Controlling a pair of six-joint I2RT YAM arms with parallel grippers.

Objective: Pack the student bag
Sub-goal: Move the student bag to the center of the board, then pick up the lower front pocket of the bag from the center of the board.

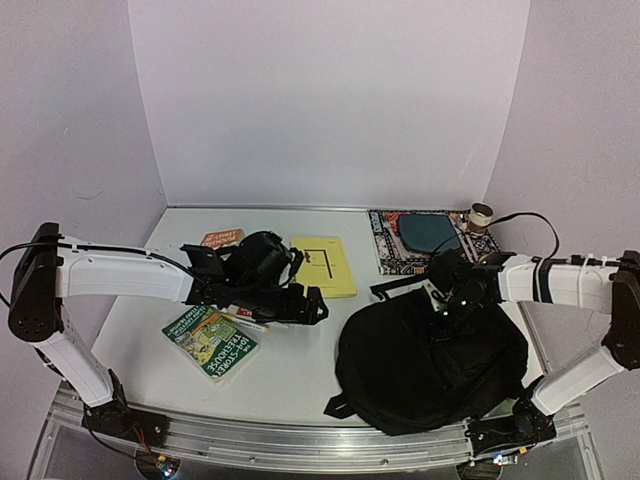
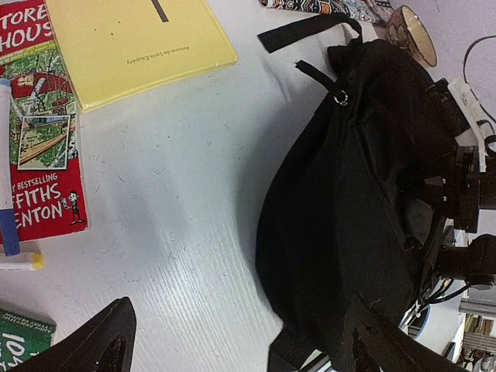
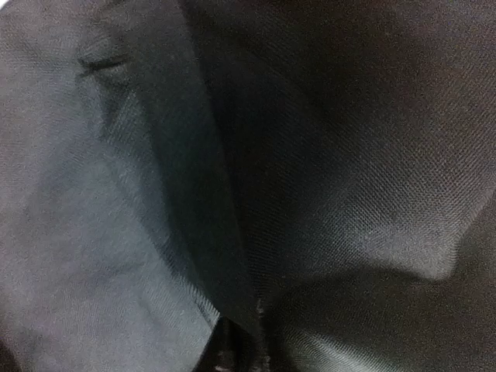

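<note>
The student bag (image 1: 430, 365), a big black fabric backpack, lies on the table at the front right with a strap stretched toward the back. My right gripper (image 1: 447, 305) is at its top edge. The right wrist view is filled with black fabric (image 3: 349, 155), and a fold runs into the gripper (image 3: 256, 353), which looks shut on it. My left gripper (image 1: 308, 305) is open and empty, low over the table just left of the bag (image 2: 349, 194). Its fingertips (image 2: 108, 345) stand wide apart at the bottom of the left wrist view.
A yellow book (image 1: 325, 265), an orange book (image 1: 220, 238) and a green book (image 1: 210, 342) lie around the left arm. A patterned mat (image 1: 420, 238) and a small cup (image 1: 481, 213) sit at the back right. A red book (image 2: 39, 155) and a blue marker (image 2: 8, 194) show in the left wrist view.
</note>
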